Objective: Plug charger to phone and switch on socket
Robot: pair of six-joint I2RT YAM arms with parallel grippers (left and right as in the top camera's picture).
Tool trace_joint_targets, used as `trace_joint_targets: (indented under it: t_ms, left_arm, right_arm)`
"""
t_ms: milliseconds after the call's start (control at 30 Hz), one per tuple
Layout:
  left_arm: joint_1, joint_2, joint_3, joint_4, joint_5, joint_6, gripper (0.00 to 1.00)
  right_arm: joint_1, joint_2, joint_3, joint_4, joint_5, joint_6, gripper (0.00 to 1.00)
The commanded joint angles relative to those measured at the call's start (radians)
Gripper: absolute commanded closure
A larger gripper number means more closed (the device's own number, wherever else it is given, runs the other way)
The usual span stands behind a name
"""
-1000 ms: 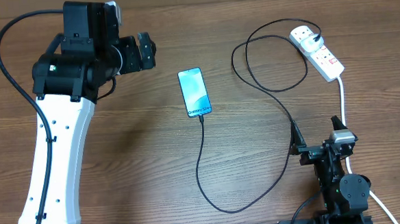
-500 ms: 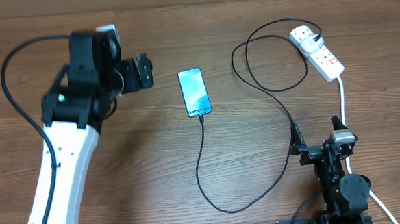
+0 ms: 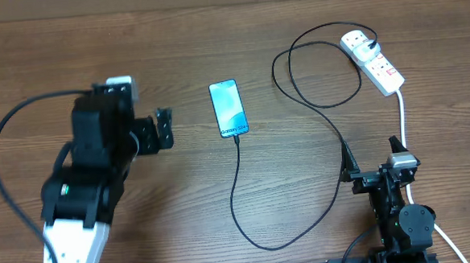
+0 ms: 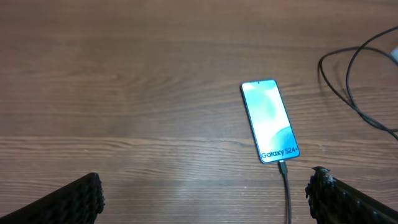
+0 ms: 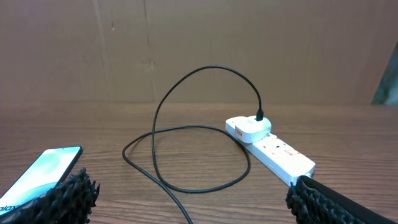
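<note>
The phone (image 3: 228, 108) lies flat mid-table, its cyan screen lit. The charger's thin black cable (image 3: 236, 188) meets the phone's near end, loops toward the front and runs right to a white adapter (image 3: 358, 44) seated in the socket block (image 3: 379, 66) at the far right. My left gripper (image 3: 164, 129) is open and empty, left of the phone and apart from it. In the left wrist view the phone (image 4: 269, 121) and cable tip (image 4: 283, 167) lie ahead of the open jaws (image 4: 202, 205). My right gripper (image 3: 372, 158) is open and empty, in front of the socket (image 5: 273, 149).
The socket's thick white cord (image 3: 401, 115) runs toward the front beside the right arm. Black cable loops (image 5: 186, 134) lie on the wooden table between the phone (image 5: 40, 171) and the socket. A brown wall stands behind the table.
My left arm has drawn back toward the front of the table, its gripper moving down and slightly left, away from the phone. The right arm, phone, cable and socket have not moved.
</note>
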Motion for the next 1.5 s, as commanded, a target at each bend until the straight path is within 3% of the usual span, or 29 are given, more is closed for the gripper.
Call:
trace_joint_targets:
  t_ms: [0,267,533,700,1467]
  left_arm:
    - [0.027,-0.092,-0.098,0.027,-0.013,0.104,0.00]
    - [0.109,-0.396,-0.419,0.268,0.059,0.145,0.00]
    - [0.150,-0.720,-0.577,0.301,0.065,0.161,0.00]
    - [0.150,-0.773,-0.632,0.336,0.068,0.158,0.00]
    - [0.151,-1.040,-1.071,0.903,0.086,0.152,0.00]
  right_arm:
    - [-0.006,-0.011,-0.010,0.006,0.010,-0.005,0.00]
    - [-0.006,-0.011,-0.010,0.006,0.010,-0.005,0.00]
    - [-0.006,-0.011,-0.010,0.006,0.010,-0.005,0.00]
    - [-0.006,-0.011,-0.010,0.006,0.010,-0.005,0.00]
    - [-0.006,-0.011,-0.010,0.006,0.010,-0.005,0.00]
